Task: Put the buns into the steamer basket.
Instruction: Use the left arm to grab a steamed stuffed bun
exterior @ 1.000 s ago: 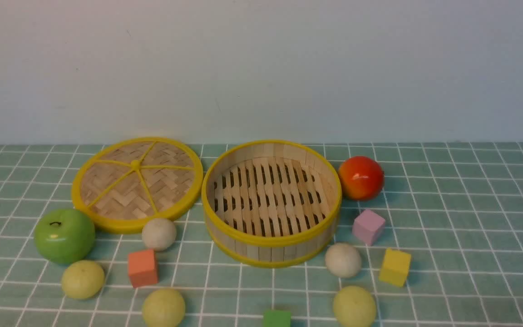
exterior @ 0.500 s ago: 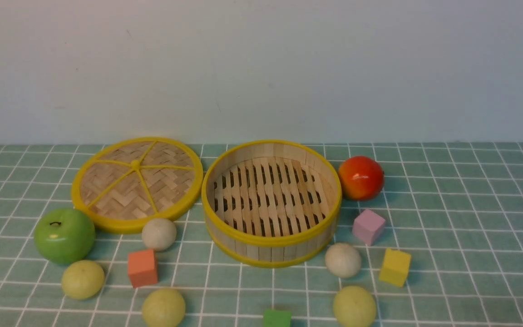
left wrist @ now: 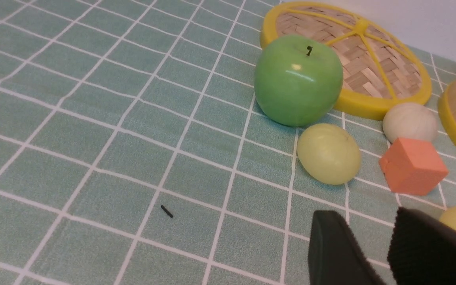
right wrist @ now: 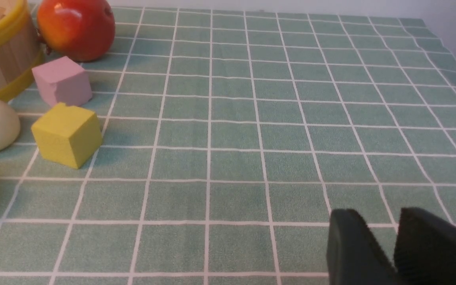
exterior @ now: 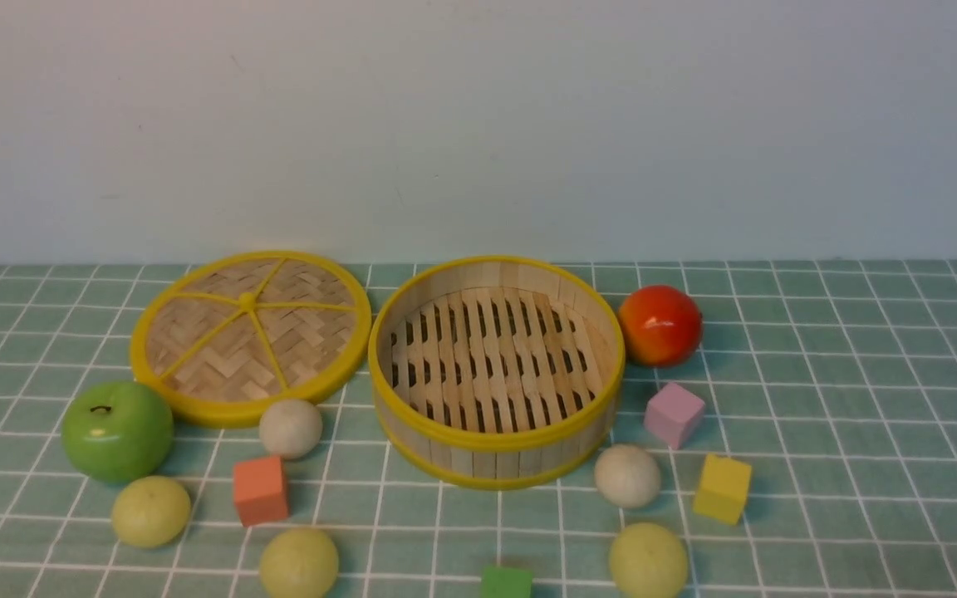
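left tool (left wrist: 370,217) and right tool (right wrist: 378,217) each hang low over the desk (exterior: 861,374), jaws a little apart, gripping nothing. five buns (exterior: 627,475) lie on the desk around the front of the steamer basket (exterior: 495,461), all outside it.

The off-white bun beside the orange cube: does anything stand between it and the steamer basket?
Nothing visible does. Only bare cloth lies between the off-white bun and the steamer basket; the orange cube sits nearer the camera, the lid farther back.
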Tool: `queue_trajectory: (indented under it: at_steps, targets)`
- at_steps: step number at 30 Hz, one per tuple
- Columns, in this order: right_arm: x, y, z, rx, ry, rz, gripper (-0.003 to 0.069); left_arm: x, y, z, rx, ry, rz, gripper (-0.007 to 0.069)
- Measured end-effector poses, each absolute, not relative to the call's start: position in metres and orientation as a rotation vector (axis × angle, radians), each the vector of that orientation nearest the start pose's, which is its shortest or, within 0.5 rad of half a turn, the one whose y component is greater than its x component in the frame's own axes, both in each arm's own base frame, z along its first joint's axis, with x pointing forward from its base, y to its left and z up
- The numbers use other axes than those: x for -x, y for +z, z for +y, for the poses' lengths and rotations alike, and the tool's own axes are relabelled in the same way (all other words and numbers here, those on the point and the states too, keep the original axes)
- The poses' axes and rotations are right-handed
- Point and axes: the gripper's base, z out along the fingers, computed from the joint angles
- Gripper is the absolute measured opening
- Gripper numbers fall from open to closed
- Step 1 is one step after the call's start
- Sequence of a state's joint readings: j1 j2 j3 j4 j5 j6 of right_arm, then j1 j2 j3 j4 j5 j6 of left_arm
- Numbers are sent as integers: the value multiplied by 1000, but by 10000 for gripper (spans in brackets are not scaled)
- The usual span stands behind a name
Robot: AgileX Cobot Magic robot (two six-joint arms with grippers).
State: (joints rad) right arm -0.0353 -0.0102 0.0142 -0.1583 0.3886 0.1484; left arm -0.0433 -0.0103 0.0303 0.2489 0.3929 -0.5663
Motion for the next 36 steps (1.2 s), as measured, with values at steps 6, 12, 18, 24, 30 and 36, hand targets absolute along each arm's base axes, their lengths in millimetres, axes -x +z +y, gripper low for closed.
queue_trajectory:
  at_steps: [6,12,18,24,30,36]
  targets:
    - [-52,174,-7,-76,-79,1871,210,-56,182,3,334,-250,1720,238]
    - [-52,174,-7,-76,-79,1871,213,-56,209,-4,359,-502,1413,238]
    - [-52,175,-7,-76,-79,1870,221,-53,226,-6,329,-575,1280,238]
    - [-52,175,-7,-76,-79,1870,227,-44,288,-4,336,-578,1216,238]
    - [-52,175,-7,-76,-79,1870,236,-59,346,2,457,-500,1414,238]
    - [-52,175,-7,-76,-79,1870,237,-89,334,8,627,-324,1823,238]
